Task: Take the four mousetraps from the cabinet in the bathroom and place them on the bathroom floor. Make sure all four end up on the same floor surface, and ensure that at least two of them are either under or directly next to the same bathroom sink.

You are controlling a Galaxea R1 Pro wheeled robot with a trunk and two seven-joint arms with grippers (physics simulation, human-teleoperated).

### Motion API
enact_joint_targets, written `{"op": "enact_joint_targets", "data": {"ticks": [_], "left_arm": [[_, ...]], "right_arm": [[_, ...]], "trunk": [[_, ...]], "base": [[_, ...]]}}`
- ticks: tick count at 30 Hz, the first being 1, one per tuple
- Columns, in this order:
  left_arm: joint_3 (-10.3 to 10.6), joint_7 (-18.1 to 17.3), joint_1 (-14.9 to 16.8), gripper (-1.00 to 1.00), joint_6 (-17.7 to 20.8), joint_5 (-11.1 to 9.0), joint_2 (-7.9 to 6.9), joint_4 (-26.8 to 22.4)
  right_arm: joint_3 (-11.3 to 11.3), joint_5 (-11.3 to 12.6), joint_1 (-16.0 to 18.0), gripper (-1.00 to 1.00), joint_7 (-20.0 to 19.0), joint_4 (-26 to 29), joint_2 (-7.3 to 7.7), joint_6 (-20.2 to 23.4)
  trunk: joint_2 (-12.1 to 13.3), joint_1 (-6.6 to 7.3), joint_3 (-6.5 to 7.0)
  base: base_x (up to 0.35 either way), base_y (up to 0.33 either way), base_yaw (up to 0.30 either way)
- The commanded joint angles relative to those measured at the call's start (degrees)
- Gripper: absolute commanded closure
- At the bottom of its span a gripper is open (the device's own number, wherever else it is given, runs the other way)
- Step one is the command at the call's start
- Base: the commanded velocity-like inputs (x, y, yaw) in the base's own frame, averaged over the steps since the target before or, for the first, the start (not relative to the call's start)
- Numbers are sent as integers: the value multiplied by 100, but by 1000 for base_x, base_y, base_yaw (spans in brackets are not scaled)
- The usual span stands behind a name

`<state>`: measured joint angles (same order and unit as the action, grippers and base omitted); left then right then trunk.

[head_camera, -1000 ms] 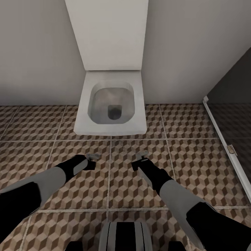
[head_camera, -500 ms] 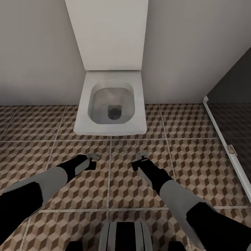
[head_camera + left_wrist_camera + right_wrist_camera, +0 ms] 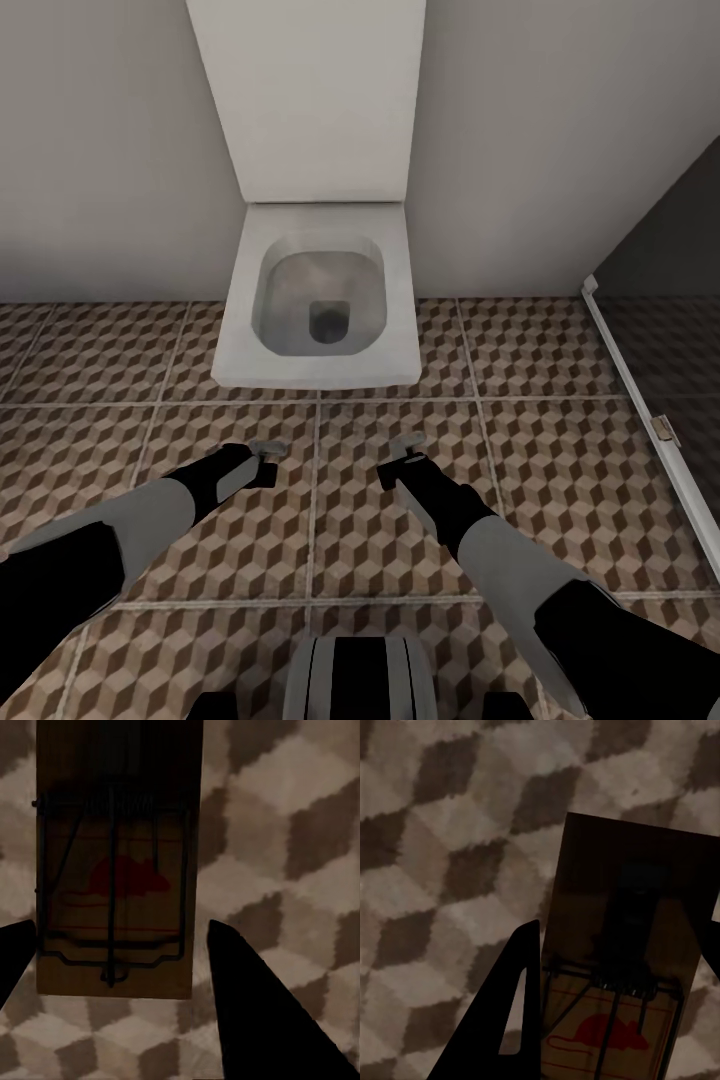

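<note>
At the near edge of the head view, at six o'clock, the top of the robot's trunk (image 3: 362, 675) is seen. Both arms are stretched forward from it over the bathroom floor (image 3: 560, 400), whose tiles are printed with a brown, beige and white cube pattern.

The left hand (image 3: 268, 449) is held at about eight o'clock from the picture's centre. In the left wrist view its two dark fingers (image 3: 255, 1012) are set on either side of a mousetrap (image 3: 118, 862), a brown wooden board with dark wire and a red mark, seen against the tiles; the hand is open around this board.

The right hand (image 3: 404, 446) is held at about five o'clock, near the left hand but apart from it. In the right wrist view a second mousetrap (image 3: 626, 982) is gripped between its dark fingers (image 3: 502, 1020), the red mouse figure lying toward the wrist. In the head view part of each gripper is seen as a pale sliver at the fingertips.

Farther on, at twelve o'clock, a white toilet (image 3: 320, 300) is set with its lid raised against a grey wall (image 3: 100, 150). At three o'clock a dark glass shower panel (image 3: 670, 330) with a white frame is seen.
</note>
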<state>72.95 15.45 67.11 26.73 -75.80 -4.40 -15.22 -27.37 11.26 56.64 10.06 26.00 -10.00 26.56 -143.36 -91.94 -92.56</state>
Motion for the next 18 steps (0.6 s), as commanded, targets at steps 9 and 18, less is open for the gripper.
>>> {"op": "enact_joint_targets", "data": {"ticks": [9,18], "left_arm": [[43,54,3,-100,8,-57,-9,-33],[44,51,3,-100,10,-57,-9,-33]], "right_arm": [[-38,70,5,100,49,1,0,15],[-35,71,5,100,49,1,0,15]], "trunk": [[-2,1,-3],[-2,1,-3]], "base": [[0,0,0],[0,0,0]]}}
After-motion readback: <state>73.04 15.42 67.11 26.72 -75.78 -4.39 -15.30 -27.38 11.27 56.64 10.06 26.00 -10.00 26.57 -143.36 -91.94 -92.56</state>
